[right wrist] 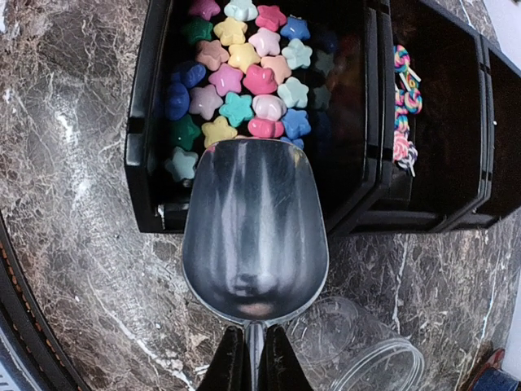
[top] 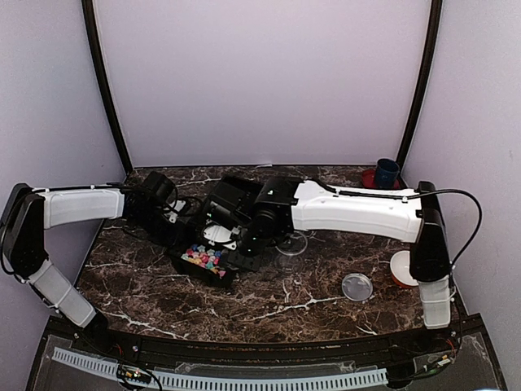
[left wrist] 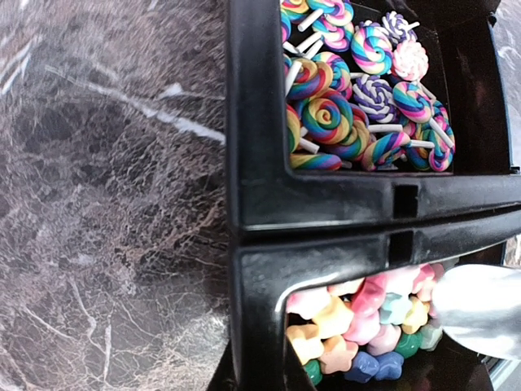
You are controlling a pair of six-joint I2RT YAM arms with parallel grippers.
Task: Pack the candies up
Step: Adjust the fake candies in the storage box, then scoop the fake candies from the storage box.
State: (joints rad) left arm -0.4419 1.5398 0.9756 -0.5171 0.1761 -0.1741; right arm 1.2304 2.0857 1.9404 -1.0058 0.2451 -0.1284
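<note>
Gripping the thin handle of a metal scoop (right wrist: 254, 236), the right claw (right wrist: 254, 352) was pinched narrow around it. The scoop's bowl looked empty, and it reached over the wall of the black tray (right wrist: 142, 122), its front lip just at the nearest sweets. The candies (top: 207, 258) lay in that tray, which sat left of the middle of the marbled tabletop (top: 269, 305). Pastel star-shaped sweets (right wrist: 244, 73) filled the compartment under the scoop, and swirled lollipops (left wrist: 358, 81) on white sticks were heaped in the adjoining one, across a black divider. A clear jar (right wrist: 378, 366) stood on the tabletop just beside the scoop's handle. A clear round lid (top: 356, 287) lay well apart from the tray, toward the near right, and a blue cup (top: 387, 173) stood in the far right corner. The left claw (top: 172, 210) sat at the far left side of the tray with its jaws drawn nearly together. Its fingers showed at the bottom edge of its own view, and they pinched the tray's wall.
</note>
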